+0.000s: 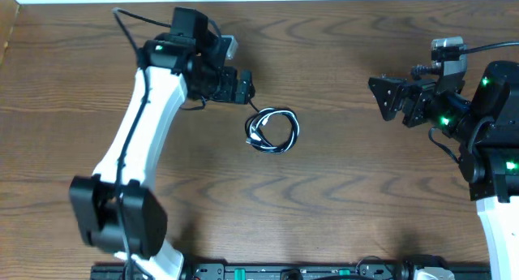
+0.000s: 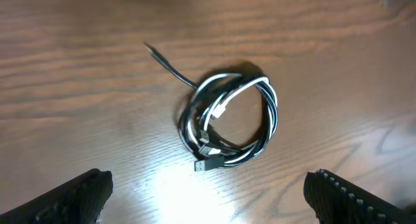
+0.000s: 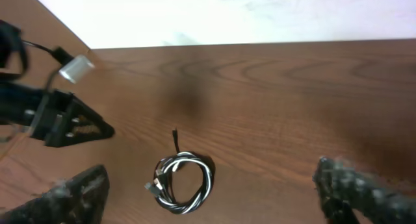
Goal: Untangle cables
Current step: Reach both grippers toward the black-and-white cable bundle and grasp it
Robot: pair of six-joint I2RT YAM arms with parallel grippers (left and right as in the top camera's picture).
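On the left, the left claw [image 1: 246,86] hovers with its fingers spread wide, gripping nothing. Just beside it, the black and white cables [image 1: 272,130] lie coiled together on the wooden surface [image 1: 340,199]. Well off right, the right claw [image 1: 381,98] stands spread too, empty.

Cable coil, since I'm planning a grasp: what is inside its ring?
Bare table wood shows inside the ring of black and white cables, with a white plug end poking in. Strands beneath the crossings are hidden.
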